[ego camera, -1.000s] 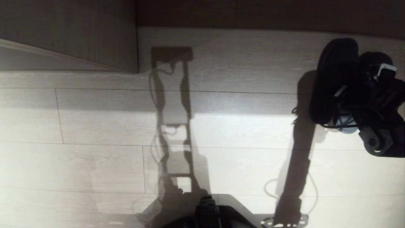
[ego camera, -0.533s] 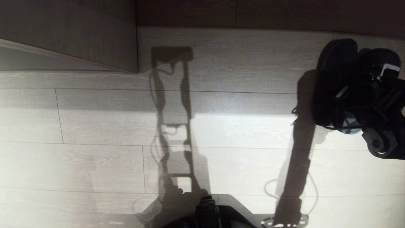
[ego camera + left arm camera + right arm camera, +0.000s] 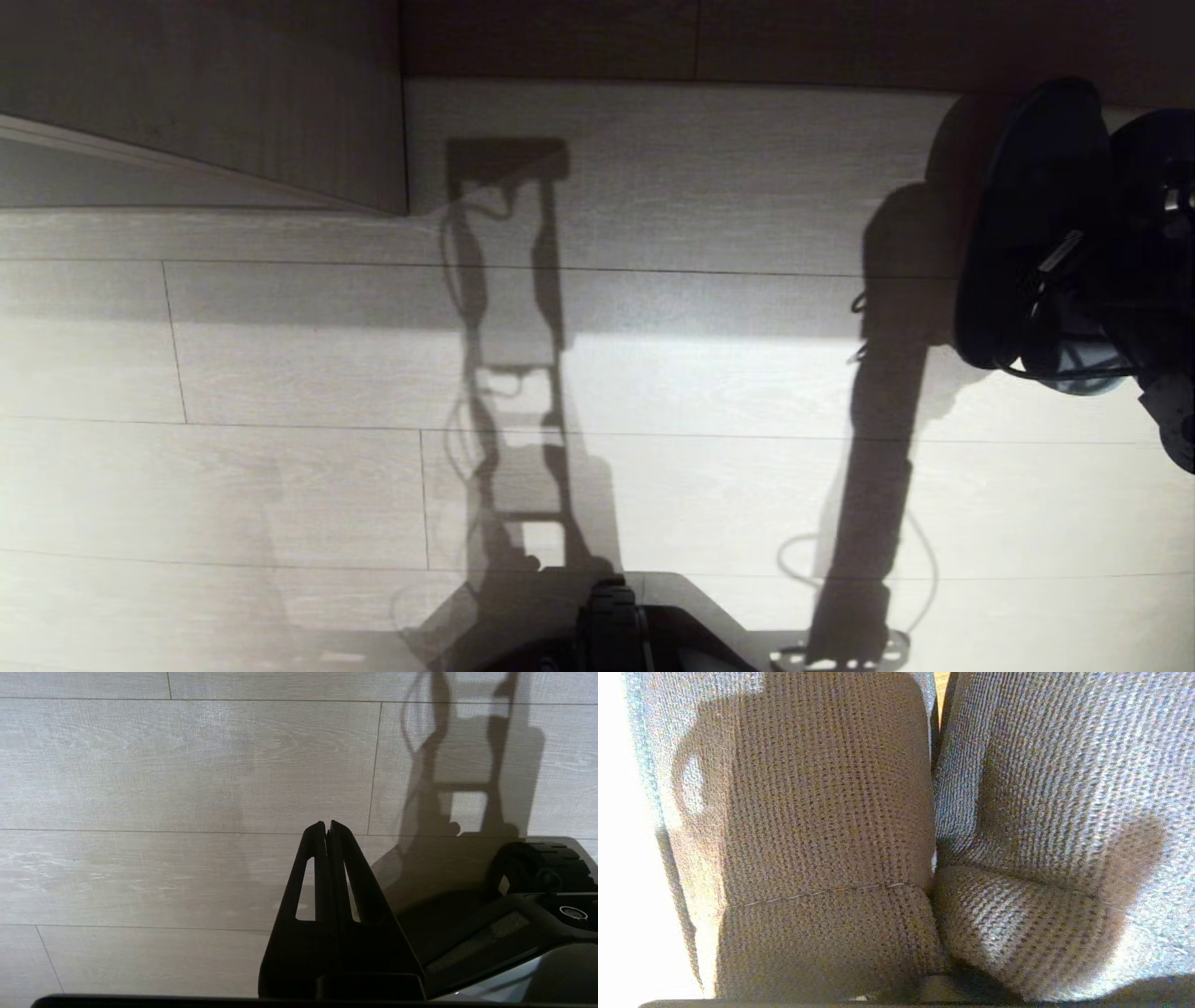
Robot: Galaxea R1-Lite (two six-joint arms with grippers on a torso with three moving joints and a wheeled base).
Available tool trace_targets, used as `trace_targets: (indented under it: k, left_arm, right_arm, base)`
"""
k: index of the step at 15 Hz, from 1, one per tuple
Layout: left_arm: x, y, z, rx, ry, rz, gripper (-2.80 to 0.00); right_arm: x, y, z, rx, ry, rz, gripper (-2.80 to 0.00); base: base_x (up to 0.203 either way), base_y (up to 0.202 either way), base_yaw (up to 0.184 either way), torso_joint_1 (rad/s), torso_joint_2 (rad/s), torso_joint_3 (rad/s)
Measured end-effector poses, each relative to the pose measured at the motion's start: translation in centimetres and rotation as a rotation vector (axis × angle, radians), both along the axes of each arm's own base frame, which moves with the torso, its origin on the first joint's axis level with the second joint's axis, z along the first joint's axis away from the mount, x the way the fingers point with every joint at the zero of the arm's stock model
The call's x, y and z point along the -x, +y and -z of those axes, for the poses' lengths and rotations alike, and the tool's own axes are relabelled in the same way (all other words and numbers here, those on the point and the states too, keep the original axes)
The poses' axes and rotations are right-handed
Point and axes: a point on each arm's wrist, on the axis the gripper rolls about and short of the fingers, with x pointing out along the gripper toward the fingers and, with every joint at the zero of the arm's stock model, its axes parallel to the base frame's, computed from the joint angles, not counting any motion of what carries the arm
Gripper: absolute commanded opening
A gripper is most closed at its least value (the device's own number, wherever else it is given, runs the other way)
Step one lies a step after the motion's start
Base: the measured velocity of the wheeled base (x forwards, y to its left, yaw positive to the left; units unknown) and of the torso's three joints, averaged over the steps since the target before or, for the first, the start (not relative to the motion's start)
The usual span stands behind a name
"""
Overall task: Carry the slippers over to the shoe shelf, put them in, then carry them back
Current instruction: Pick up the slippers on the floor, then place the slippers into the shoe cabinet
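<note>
Left wrist view first: my left gripper [image 3: 327,828] hangs idle over the floor [image 3: 280,467], jaws pressed together on nothing, while at the far right of the head view the slippers [image 3: 1027,224] have risen off the boards since a second ago, so I judge the pickup done and the carry next. My right gripper [image 3: 1106,280] is clamped on the pair, side by side, toe caps beyond the jaws.
</note>
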Motion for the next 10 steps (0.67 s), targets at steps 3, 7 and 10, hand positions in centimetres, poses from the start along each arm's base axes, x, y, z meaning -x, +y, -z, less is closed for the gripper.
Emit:
trace_targets:
  k: [3, 7, 10]
  left_arm:
    - [0.0, 0.0, 0.0, 0.0, 0.0, 0.0, -2.8]
    - [0.0, 0.0, 0.0, 0.0, 0.0, 0.0, -2.8]
    - [0.0, 0.0, 0.0, 0.0, 0.0, 0.0, -2.8]
  right_arm:
    - [2.5, 1.7, 0.4, -0.003, 0.052, -0.045, -2.8]
    - [6.7, 4.1, 2.5, -0.004, 0.213, -0.164, -2.8]
    - [10.2, 5.7, 3.9, 0.009, 0.317, -0.227, -2.8]
  base:
    - [0.0, 0.0, 0.0, 0.0, 0.0, 0.0]
    - [0.0, 0.0, 0.0, 0.0, 0.0, 0.0]
    - [0.0, 0.0, 0.0, 0.0, 0.0, 0.0]
